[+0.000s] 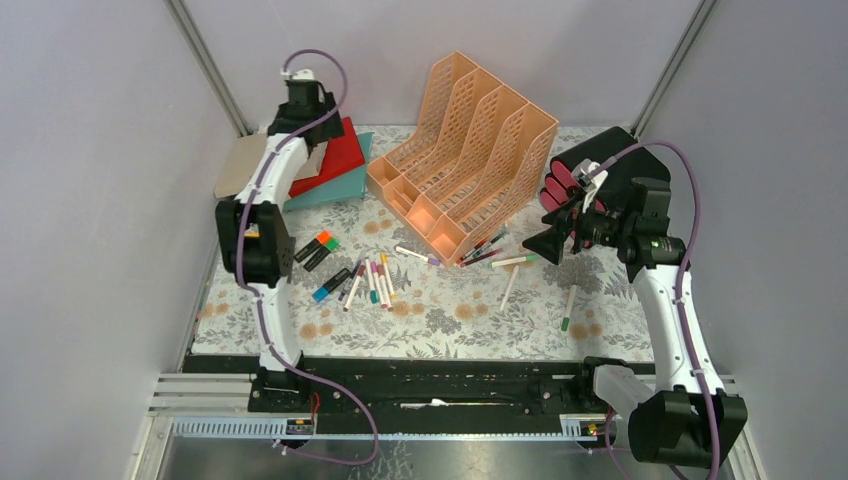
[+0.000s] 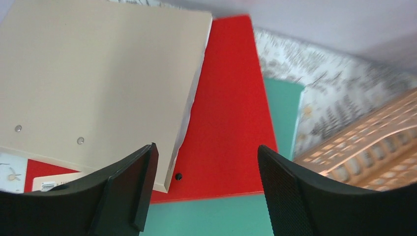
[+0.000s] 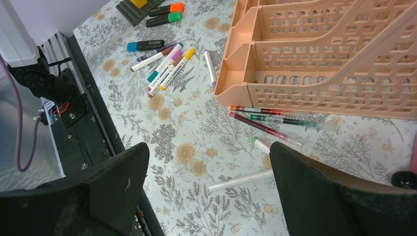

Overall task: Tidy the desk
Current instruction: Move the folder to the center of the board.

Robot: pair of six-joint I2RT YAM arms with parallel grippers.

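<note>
The desk [image 1: 450, 320] wears a floral cloth strewn with markers [image 1: 368, 282] and highlighters [image 1: 318, 248]. A stack of folders lies at the back left: beige [image 2: 88, 83] on red [image 2: 231, 123] on teal [image 2: 206, 216]. My left gripper [image 2: 206, 169] hovers just above that stack, open, with nothing between its fingers. In the top view the left gripper [image 1: 303, 108] sits over the red folder [image 1: 340, 155]. My right gripper [image 3: 209, 172] hangs open and empty above the cloth [image 3: 196, 196] near a white pen [image 3: 241, 180]. From above, the right gripper [image 1: 553, 225] is right of the rack.
A peach file rack [image 1: 465, 150] stands tilted at the back centre, with thin pens [image 1: 485, 250] at its foot. White pens [image 1: 510, 285] lie right of centre. A black case [image 1: 640, 165] with pink rolls [image 1: 560, 185] sits at the back right. Grey walls close in both sides.
</note>
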